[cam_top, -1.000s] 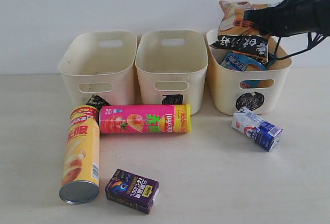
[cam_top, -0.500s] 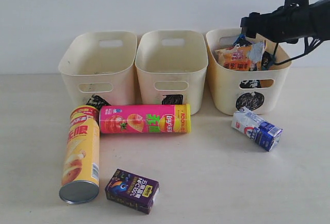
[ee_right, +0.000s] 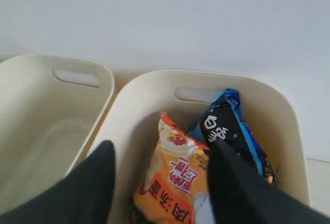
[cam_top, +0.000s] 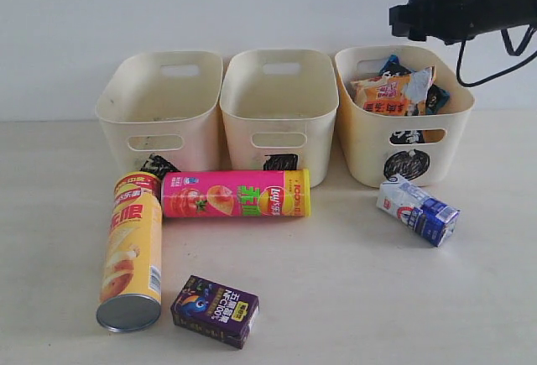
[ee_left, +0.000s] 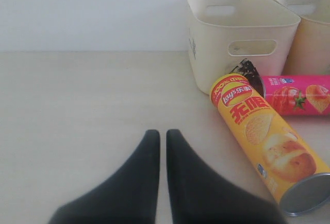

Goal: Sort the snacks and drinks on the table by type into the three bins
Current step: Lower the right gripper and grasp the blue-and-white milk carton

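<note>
Because the right end effector [ee_right: 164,149] hangs with its fingers spread and nothing between them, directly over the right-hand bin [cam_top: 365,143], the nearest hazard is the bin's own load. The orange chip bag [cam_top: 386,95] stands with its top above the rim, and the blue-and-black chip bag [ee_right: 227,126] is wedged behind it. An arm swinging low toward the tabletop [cam_top: 352,298] could snag either bag or knock the rim and shift the tub.

Both chip tubes lie on their sides, so I expect them to roll under an off-centre pinch. The pink tube [cam_top: 235,195] lies close along the fronts of the left bin [cam_top: 197,134] and middle bin [cam_top: 315,130], leaving little room for a finger on that side. The yellow tube [cam_top: 130,256] has its capped end close against the pink one's end, so dragging either may push the other. The purple carton [cam_top: 216,310] lies just beside the yellow tube's metal end and could be bumped too.

The left end effector [ee_left: 161,134] is pressed together, holding nothing, well above bare tabletop with the yellow tube off to one side. It must open before any grasp.

The white-and-blue carton [cam_top: 418,210] lies skewed near the front of the right-hand bin, with nothing around it. Both remaining bins are empty, so a mis-sort is possible.
</note>
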Available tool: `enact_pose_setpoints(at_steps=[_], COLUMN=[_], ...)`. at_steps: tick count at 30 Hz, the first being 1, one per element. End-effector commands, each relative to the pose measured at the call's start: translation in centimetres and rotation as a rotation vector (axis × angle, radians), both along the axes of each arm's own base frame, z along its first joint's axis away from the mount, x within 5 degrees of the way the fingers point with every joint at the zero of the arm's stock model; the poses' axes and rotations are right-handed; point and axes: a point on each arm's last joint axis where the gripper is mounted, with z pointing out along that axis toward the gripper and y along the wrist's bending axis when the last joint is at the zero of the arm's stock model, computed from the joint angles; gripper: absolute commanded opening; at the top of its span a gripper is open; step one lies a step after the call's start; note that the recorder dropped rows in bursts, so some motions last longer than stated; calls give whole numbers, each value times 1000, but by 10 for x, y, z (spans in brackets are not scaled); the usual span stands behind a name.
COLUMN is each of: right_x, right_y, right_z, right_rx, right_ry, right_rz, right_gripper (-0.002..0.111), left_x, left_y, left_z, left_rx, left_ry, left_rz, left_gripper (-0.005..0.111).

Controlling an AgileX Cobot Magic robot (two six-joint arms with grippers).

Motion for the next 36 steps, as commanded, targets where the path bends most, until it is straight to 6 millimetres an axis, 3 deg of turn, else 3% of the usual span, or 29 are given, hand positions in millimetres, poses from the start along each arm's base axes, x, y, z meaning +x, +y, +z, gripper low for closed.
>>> enact_pose_setpoints(at_steps=[1, 2, 5, 15, 21, 33, 36], right_x=[-17, -21, -34, -72, -87, -104, -108], right_y=[-1, 0, -3, -26, -26, 3, 14], right_z=[19, 22, 30, 46, 46, 44, 31], right_rx=[-113, -137, -236, -525, -551, -442, -475], right_ry=[22, 34, 87, 342, 462, 533, 553], right_rz=[103, 128, 168, 69, 121, 408, 436], right_gripper=[5, 0, 0, 0, 0, 0, 0], left_x=[0, 0, 0, 0, 0, 0, 0], left_y=[0, 0, 0, 0, 0, 0, 0], left_z=[2, 2, 2, 2, 2, 2, 2], left_rx=[-14, -14, -14, -14, -14, -14, -14], left_ry=[-15, -15, -15, -13, -13, -13, -13], left_rz=[6, 6, 6, 6, 6, 6, 6], left_gripper=[4, 4, 4, 4, 4, 4, 4])
